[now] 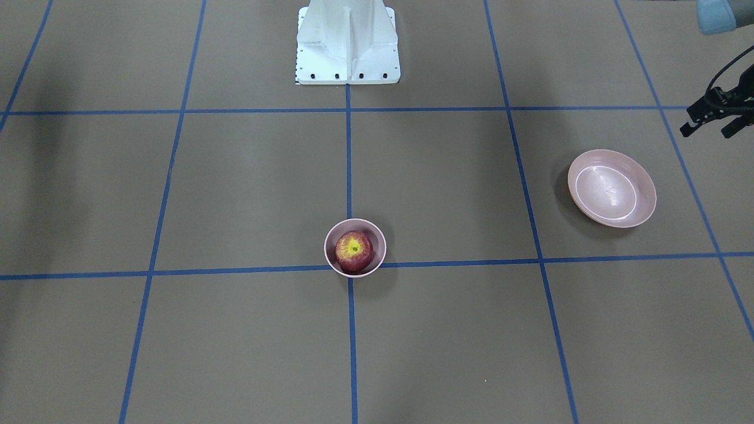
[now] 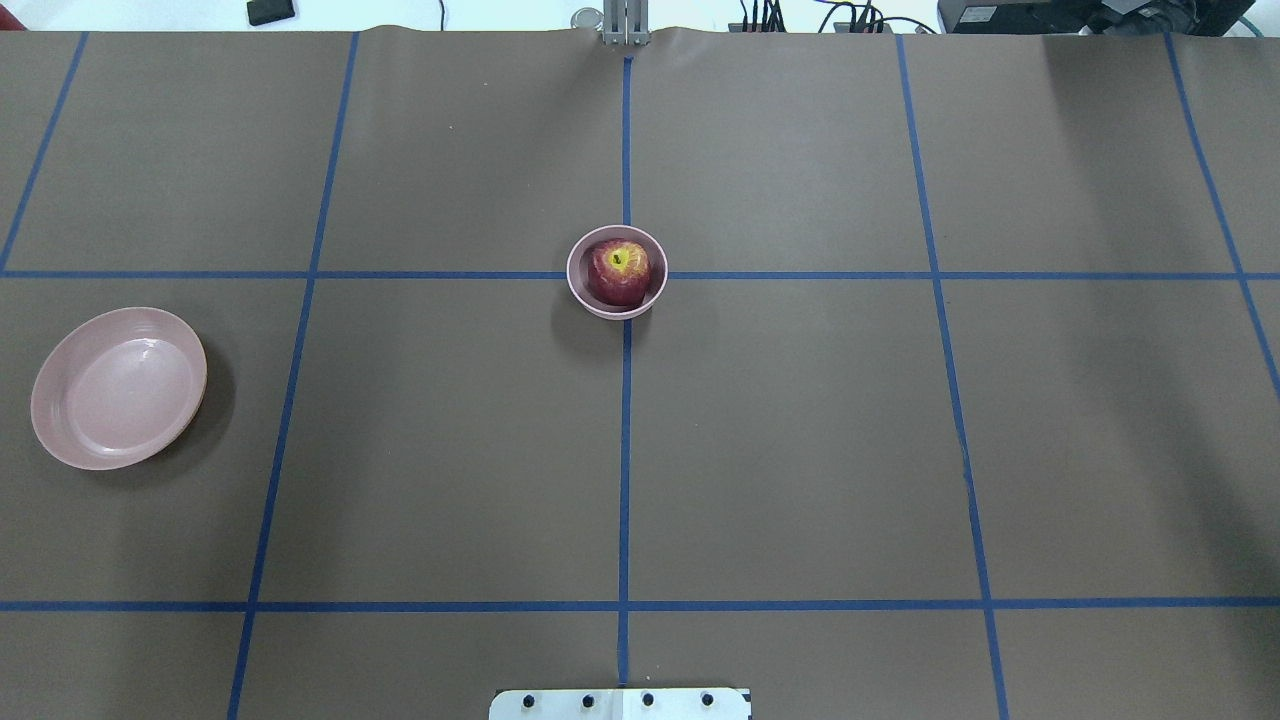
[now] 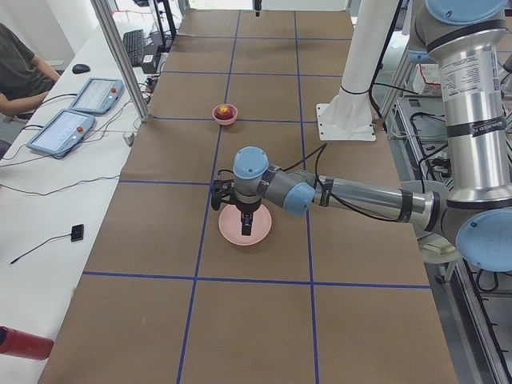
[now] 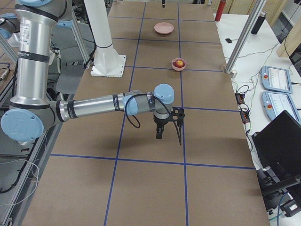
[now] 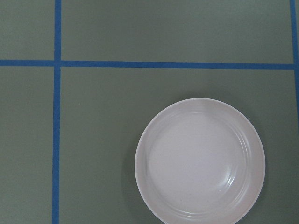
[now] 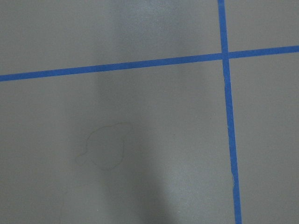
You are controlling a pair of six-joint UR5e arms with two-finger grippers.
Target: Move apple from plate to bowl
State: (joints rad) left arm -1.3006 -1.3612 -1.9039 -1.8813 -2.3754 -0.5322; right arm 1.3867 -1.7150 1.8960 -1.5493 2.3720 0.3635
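Observation:
The dark red apple (image 2: 618, 270) with its yellow stem patch sits inside the small deep pink bowl (image 2: 581, 290) at the table's middle; the front-facing view shows the apple (image 1: 354, 251) in the bowl (image 1: 331, 259) too. The wide shallow pink plate (image 2: 60, 440) lies empty on my left side, and fills the lower right of the left wrist view (image 5: 201, 161). My left gripper (image 1: 710, 131) hangs high over the plate's area, fingers apart and empty. My right gripper (image 4: 160, 127) shows only in the exterior right view, over bare table; it is open and empty.
The brown table is marked with a blue tape grid. The robot's white base (image 1: 347, 41) stands at the near middle edge. Operator tablets (image 3: 68, 120) and a seated person are beside the table's far side.

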